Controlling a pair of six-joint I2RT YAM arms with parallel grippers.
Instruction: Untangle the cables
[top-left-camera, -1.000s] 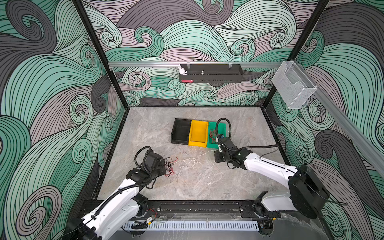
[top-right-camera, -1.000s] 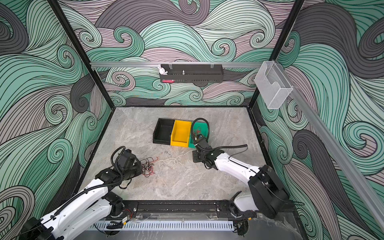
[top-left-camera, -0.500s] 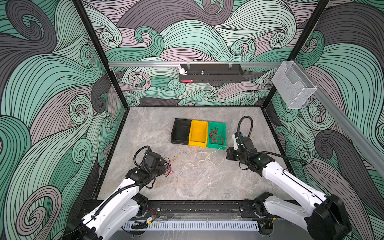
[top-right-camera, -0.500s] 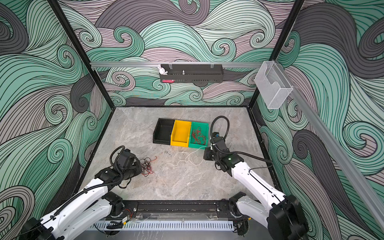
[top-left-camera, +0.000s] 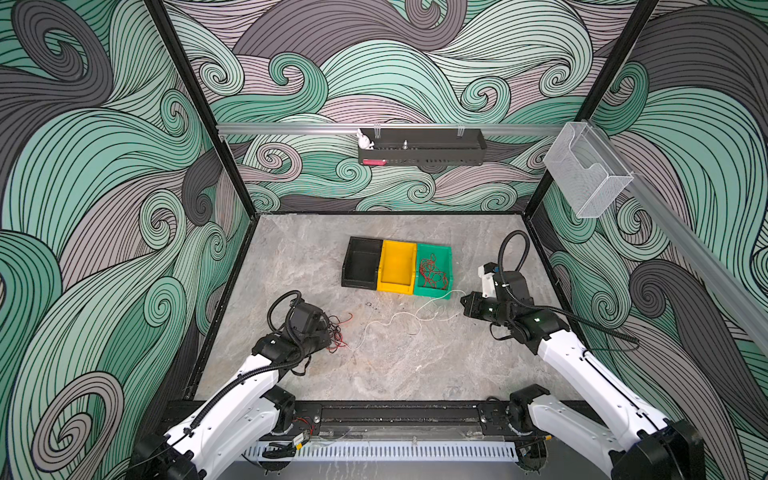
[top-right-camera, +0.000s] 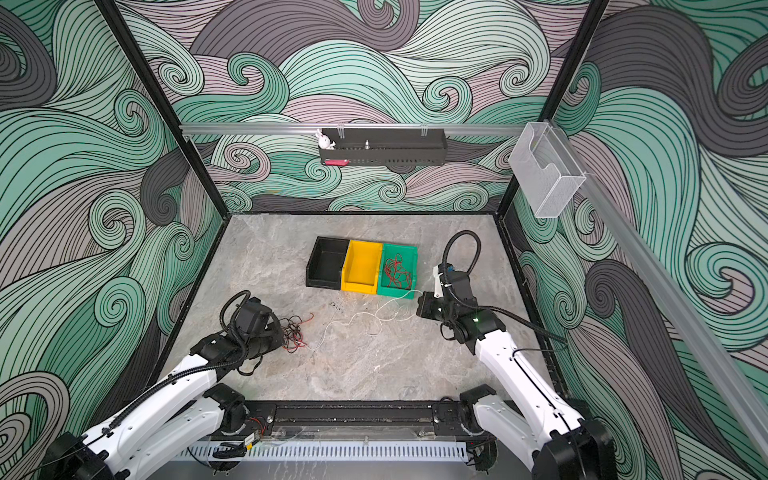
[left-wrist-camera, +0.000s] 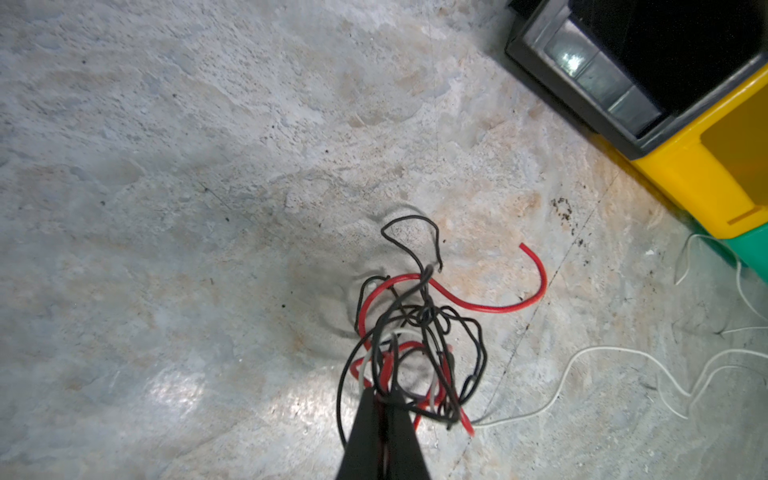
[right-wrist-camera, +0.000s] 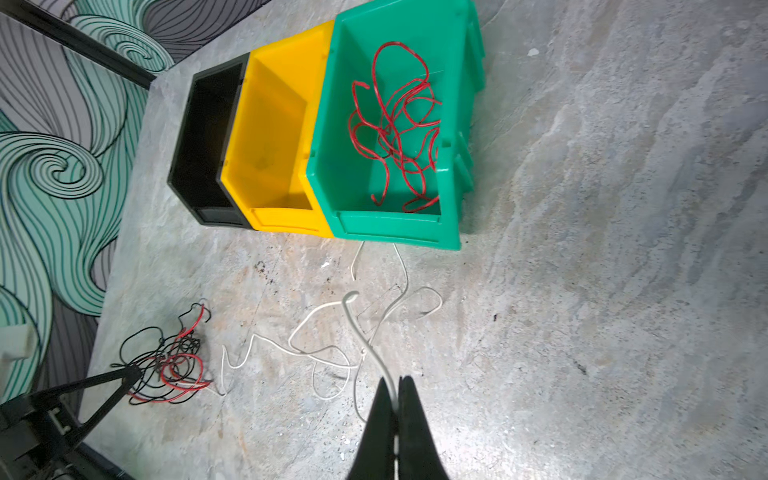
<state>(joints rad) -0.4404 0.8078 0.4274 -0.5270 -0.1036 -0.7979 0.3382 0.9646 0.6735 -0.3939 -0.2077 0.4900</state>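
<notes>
Your left gripper (left-wrist-camera: 383, 397) is pinched tight on the tangle of red and black cables (left-wrist-camera: 419, 328) lying on the table (left-wrist-camera: 166, 208); your right gripper (right-wrist-camera: 397, 384) is clamped on the white cable (right-wrist-camera: 350, 296), which trails across the table towards that tangle; more red cables (right-wrist-camera: 395, 137) lie in the green bin (right-wrist-camera: 399, 230).

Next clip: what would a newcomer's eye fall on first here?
The red cables heaped in the green bin at mid-table stand out first. In front of it, a white cable snakes across the table from the shut right gripper to a red-and-black tangle pinched by the shut left gripper.
</notes>
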